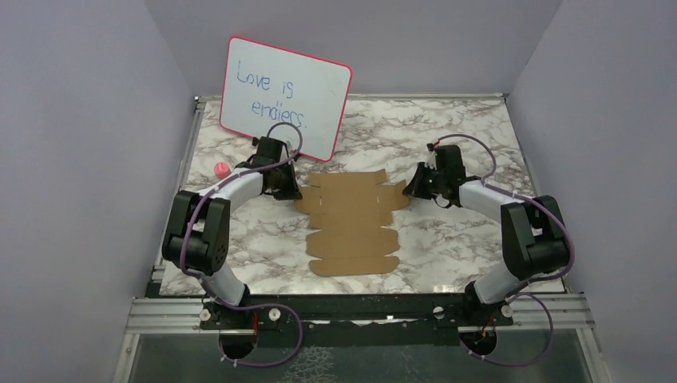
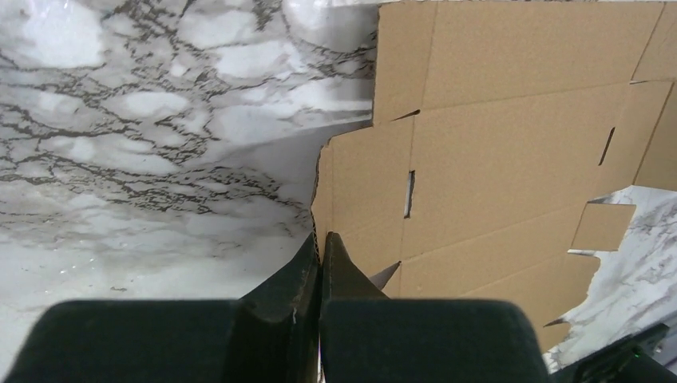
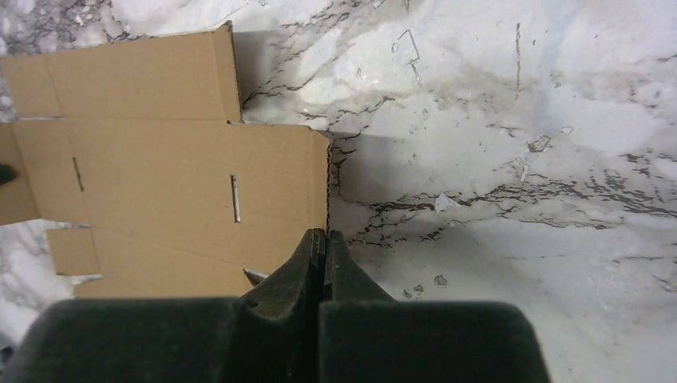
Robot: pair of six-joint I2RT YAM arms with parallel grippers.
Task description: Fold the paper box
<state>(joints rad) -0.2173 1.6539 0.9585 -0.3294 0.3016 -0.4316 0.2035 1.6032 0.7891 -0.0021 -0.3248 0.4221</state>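
Between two hands (image 1: 297,194) (image 1: 409,191), one paper box (image 1: 351,227)

Bright, even light; glare washes out the marble table (image 3: 559,80) in wrist views.

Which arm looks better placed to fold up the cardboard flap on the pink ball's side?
The left, most likely. The left fingers are shut on that edge of the flat paper box, the side nearest the pink ball. The right fingers pinch the opposite edge, across the sheet.
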